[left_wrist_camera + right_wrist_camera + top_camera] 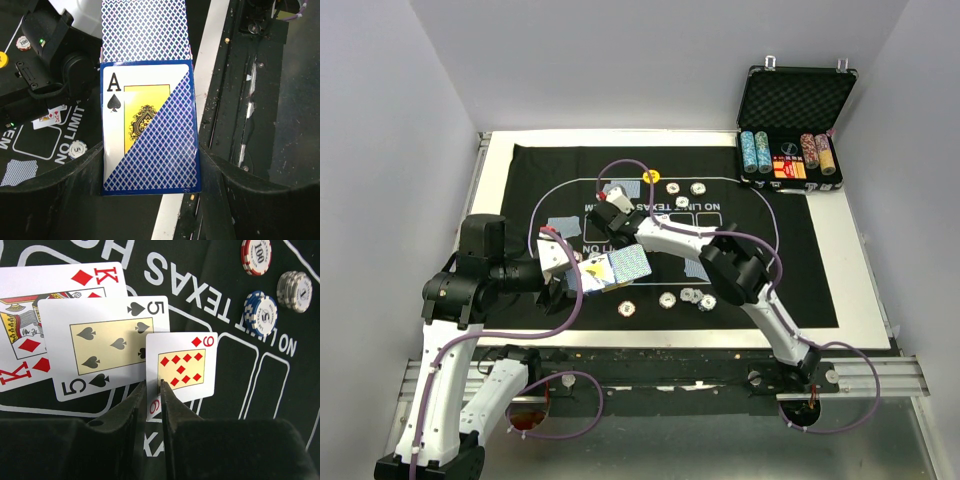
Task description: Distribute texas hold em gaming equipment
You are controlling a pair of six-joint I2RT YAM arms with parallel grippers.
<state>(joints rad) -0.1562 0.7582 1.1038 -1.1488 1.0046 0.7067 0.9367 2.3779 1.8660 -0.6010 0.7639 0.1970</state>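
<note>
Left arm, elbow bent, extends over the near-left edge of the felt mat (800, 285); left claw (150, 167) grasps the card deck (150, 125), ace face showing; right arm reaches across mat centre; right claw (153, 402) is clenched on the nine of diamonds (182, 365), beside the five of spades (105, 345).

A black felt mat (800, 260) with white lettering lies flat on the white table (855, 260). An open black metal case (795, 95), its raised lid lined with foam, stands at the table's far right corner, at the mat's far right corner.
</note>
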